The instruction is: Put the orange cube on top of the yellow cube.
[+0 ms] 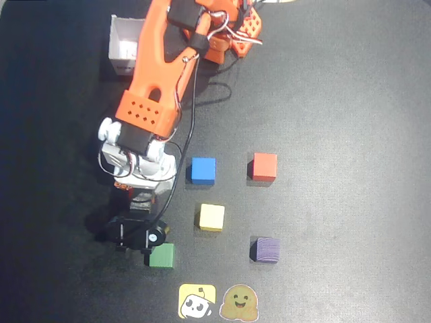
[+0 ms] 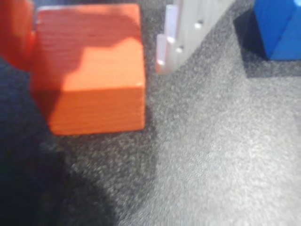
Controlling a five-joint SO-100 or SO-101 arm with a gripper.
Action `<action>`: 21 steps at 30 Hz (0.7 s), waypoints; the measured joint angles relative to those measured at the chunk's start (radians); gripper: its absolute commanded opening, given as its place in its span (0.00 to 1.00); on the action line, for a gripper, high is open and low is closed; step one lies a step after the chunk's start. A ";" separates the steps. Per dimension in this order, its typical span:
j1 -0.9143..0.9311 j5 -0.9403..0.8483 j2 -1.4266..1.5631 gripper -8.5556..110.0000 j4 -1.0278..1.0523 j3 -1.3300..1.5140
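An orange robot arm (image 1: pixel 158 74) reaches down over a black mat (image 1: pixel 337 101) in the overhead view. Its gripper (image 1: pixel 131 192) sits low at the left of the mat. In the wrist view, the orange cube (image 2: pixel 91 70) rests on the mat between the two fingers: an orange finger (image 2: pixel 14 33) touches its left side, and a pale finger (image 2: pixel 181 33) stands just off its right side, with a small gap. The jaws stand a little wider than the cube, not clamped on it.

In the overhead view the yellow cube (image 1: pixel 211 217) lies right of the gripper, near the mat's middle. A blue cube (image 1: pixel 203 170) lies just beyond it, a red-orange cube (image 1: pixel 263 166) farther right, a purple cube (image 1: pixel 265 249) to the lower right and a green cube (image 1: pixel 161 256) to the lower left.
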 measured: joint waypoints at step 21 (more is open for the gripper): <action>0.003 0.000 -0.028 0.11 -0.032 -0.015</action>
